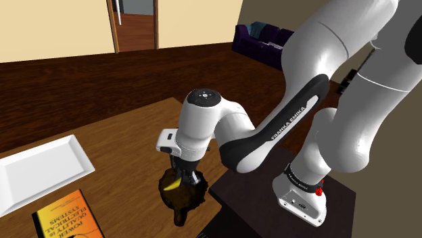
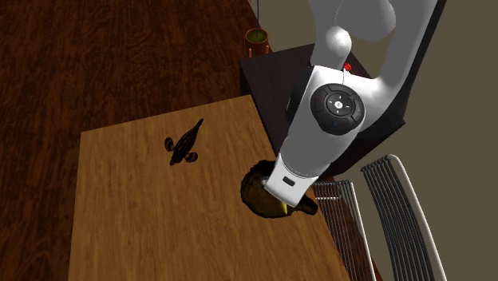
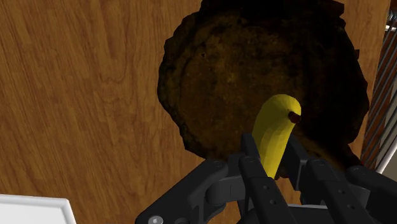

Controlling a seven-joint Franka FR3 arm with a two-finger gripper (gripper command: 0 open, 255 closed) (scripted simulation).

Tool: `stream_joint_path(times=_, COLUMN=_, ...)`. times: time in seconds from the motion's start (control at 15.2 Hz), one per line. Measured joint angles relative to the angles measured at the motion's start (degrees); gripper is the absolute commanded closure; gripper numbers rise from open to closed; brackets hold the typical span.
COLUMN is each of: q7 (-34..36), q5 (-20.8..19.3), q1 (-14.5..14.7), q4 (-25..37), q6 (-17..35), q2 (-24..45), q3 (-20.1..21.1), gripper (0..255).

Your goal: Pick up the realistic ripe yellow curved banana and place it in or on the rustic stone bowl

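A yellow curved banana (image 3: 277, 130) is clasped between my black fingers (image 3: 251, 159), its free end pointing out over the dark brown, rough-edged stone bowl (image 3: 254, 70). My gripper (image 3: 273, 167) is shut on the banana's lower part, directly above the bowl's near rim. In the shoulder view the gripper (image 1: 182, 174) hangs just over the bowl (image 1: 186, 197) at the table's near edge, beside the stand, and a bit of the banana (image 1: 174, 183) shows. In the second exterior view the hand covers part of the bowl (image 2: 254, 190).
On the wooden table (image 1: 128, 128) lie a white tray (image 1: 40, 169) and an orange book (image 1: 67, 218) towards the shoulder view's left. A small dark figurine (image 2: 185, 144) lies farther along the table. Slatted chair backs (image 2: 391, 215) stand by the table's edge near the dark stand (image 2: 279, 72).
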Motion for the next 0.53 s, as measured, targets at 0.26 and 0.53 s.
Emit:
stream_joint_path(times=0.26, q7=3.2, q5=-4.3, q1=0.0, q4=-0.2, q6=3.2, q2=3.5, q3=-0.7, gripper=255)
stream_joint_path(times=0.53, q7=4.5, q5=-6.0, q1=0.2, q4=-0.2, q6=4.2, q2=4.8, q3=-1.2, gripper=255)
